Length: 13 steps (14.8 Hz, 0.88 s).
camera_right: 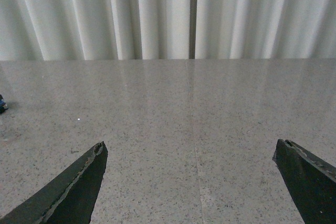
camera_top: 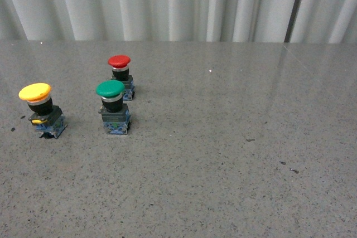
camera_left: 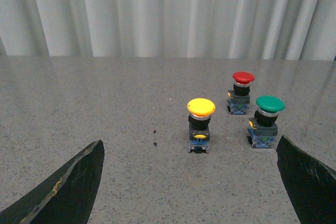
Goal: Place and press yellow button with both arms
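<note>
The yellow button (camera_top: 39, 107) stands upright on the grey table at the far left of the front view, its wide yellow cap on a black body with a blue-grey base. In the left wrist view the yellow button (camera_left: 201, 124) stands ahead of my left gripper (camera_left: 191, 148), whose black fingers are wide open with nothing between them. My right gripper (camera_right: 190, 148) is open too, over bare table. Neither arm shows in the front view.
A green-capped switch (camera_top: 113, 106) stands right of the yellow one, and a red-capped switch (camera_top: 121, 75) sits just behind it. White pleated curtains (camera_top: 178, 4) close off the far edge of the speckled table (camera_top: 234, 154). A small blue-black object (camera_right: 2, 104) shows at the right wrist view's edge.
</note>
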Tool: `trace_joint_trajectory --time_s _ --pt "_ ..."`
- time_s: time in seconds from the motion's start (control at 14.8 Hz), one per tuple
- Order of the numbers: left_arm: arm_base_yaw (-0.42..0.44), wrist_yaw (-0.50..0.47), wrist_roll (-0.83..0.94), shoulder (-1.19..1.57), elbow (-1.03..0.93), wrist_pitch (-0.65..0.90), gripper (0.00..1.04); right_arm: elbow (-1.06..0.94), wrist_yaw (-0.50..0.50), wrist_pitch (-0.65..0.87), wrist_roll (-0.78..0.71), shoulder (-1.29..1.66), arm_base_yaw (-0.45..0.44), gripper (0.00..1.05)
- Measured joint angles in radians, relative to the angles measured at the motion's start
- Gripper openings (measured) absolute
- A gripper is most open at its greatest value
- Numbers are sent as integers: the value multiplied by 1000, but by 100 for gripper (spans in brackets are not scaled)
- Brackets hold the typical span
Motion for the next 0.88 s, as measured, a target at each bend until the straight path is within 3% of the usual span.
trace_joint_trajectory --time_s 0.88 --pt "0 0 0 0 0 0 98 0 0 0 0 0 0 98"
